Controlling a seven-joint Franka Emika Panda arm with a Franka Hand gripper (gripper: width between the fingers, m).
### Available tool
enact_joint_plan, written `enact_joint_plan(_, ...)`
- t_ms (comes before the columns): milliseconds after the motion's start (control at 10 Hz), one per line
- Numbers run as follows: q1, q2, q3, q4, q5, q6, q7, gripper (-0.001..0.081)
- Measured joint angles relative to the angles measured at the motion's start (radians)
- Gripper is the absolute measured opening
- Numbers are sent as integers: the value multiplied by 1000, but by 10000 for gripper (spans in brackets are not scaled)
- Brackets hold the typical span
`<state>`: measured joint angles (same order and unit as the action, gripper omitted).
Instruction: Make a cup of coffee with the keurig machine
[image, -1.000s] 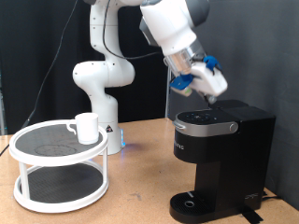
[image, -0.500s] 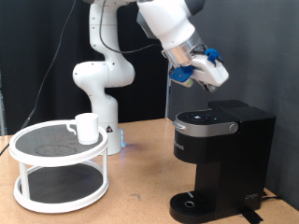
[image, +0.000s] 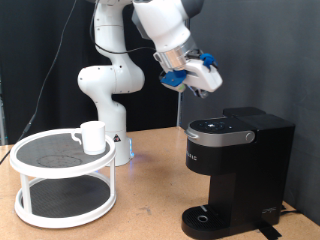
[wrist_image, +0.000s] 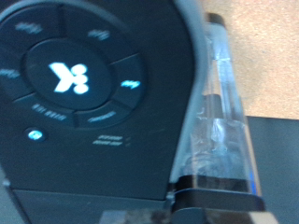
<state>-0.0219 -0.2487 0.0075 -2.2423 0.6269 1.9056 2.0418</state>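
Exterior view: the gripper hangs in the upper middle, above and apart from the keurig machine; whether its fingers are spread I cannot tell. Matte black, lid down, the machine's drip tray is bare. The cup sits on the white rack at left, so brewing looks unstarted.

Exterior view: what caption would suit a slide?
End effector hovers above the keurig machine; the cup sits on a white stand.
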Motion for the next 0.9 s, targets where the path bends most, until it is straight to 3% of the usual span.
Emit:
enact_joint_plan(200, -5, -29, -8, -26, 1, -8, -4, 0)
enact_joint_plan(300, -5, -37, -4, -42, 1, 60, -4, 0)
enact_joint_plan(500, -7, -112, 1, -146, 36, 245, -9, 0)
enact_joint_plan(600, -12, -152, -2, -193, 47, 279, 5, 0)
enact_joint_plan(900, -54, -239, -30, -275, 17, 216, 28, 0)
